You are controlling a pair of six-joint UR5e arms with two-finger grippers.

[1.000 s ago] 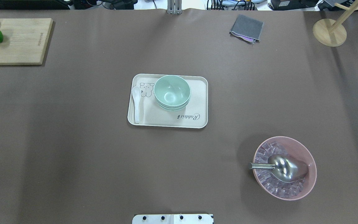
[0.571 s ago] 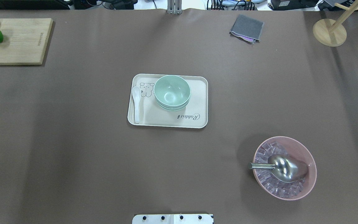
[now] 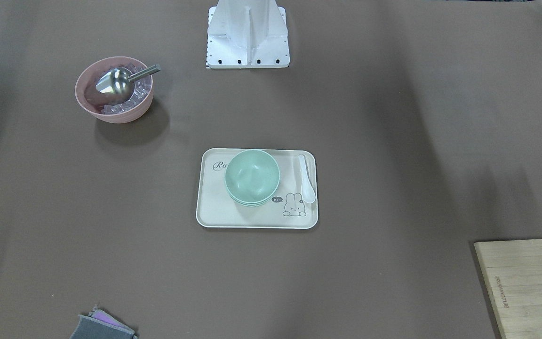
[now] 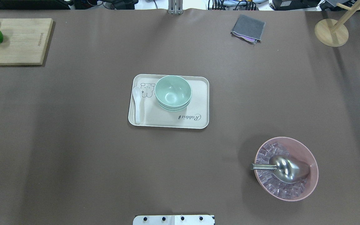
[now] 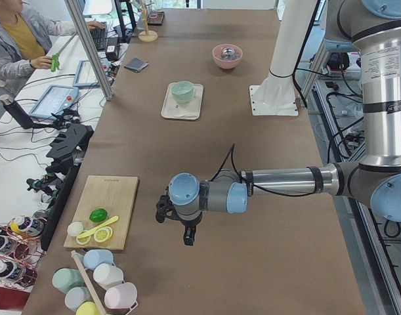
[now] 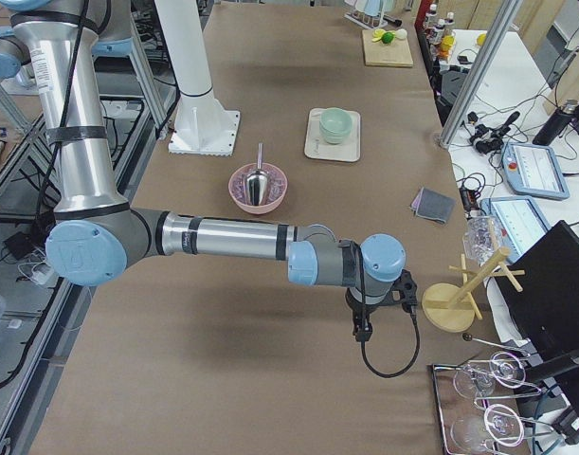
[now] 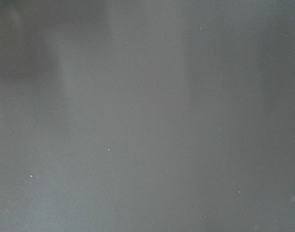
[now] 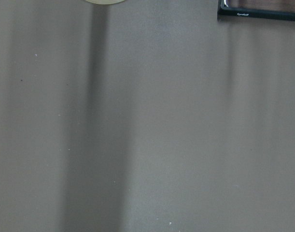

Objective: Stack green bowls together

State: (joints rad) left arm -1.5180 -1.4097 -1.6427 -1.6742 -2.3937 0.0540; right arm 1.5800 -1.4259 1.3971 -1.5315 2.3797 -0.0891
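The green bowls (image 4: 173, 92) sit nested in one stack on a beige tray (image 4: 198, 103) at the table's middle. The stack also shows in the front-facing view (image 3: 252, 176) and small in the left (image 5: 182, 90) and right (image 6: 335, 123) side views. My left gripper (image 5: 189, 237) hangs over bare table near the cutting board, far from the stack. My right gripper (image 6: 362, 332) hangs over bare table near the wooden stand, also far away. Both show only in side views, so I cannot tell if they are open or shut. Both wrist views show mostly table.
A white spoon (image 4: 137, 103) lies on the tray's left side. A pink bowl (image 4: 286, 168) with ice and a metal scoop stands front right. A cutting board (image 4: 20, 40) with fruit, a grey cloth (image 4: 248, 28) and a wooden stand (image 4: 331, 32) line the far edge.
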